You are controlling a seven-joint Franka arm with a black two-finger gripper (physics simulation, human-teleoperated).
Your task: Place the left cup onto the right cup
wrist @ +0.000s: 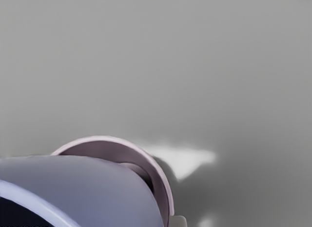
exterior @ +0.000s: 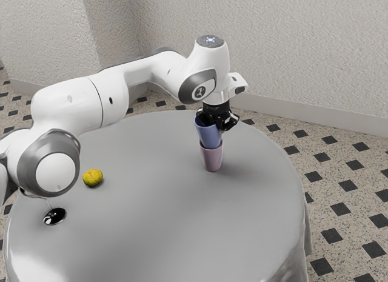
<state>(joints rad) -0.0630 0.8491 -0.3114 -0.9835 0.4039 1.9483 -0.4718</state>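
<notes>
Reaching in from the left edge of the exterior frame with the white arm [exterior: 115, 97]: elbow bulking large at lower left, forearm rising toward the top centre, wrist bent straight down over the round grey table [exterior: 182, 233]. Losing the arm's base past the left edge.

Pinching the blue cup [exterior: 205, 135] at its rim with the black gripper [exterior: 219, 122], fingers closed on the cup wall on the side toward the frame's right. Hard to separate the fingertips from the dark hand above them. Holding that cup tilted, mouth leaning toward upper left, base sunk into the mouth of the pink cup [exterior: 211, 157] and hidden inside it. Keeping the pink cup upright, just right of the frame's centre.

Showing a small yellow-green fruit [exterior: 93, 177] at the left, well apart from both cups, and below it a small glossy black thing [exterior: 54, 217], too small to identify.

Looking from the wrist onto the blue cup [wrist: 83, 188], blurred, close under the hand and cut off by the frame edge. Catching an arc of the pink cup's rim [wrist: 127, 151] just beyond the blue wall, with bare grey table [wrist: 156, 66] past both.
</notes>
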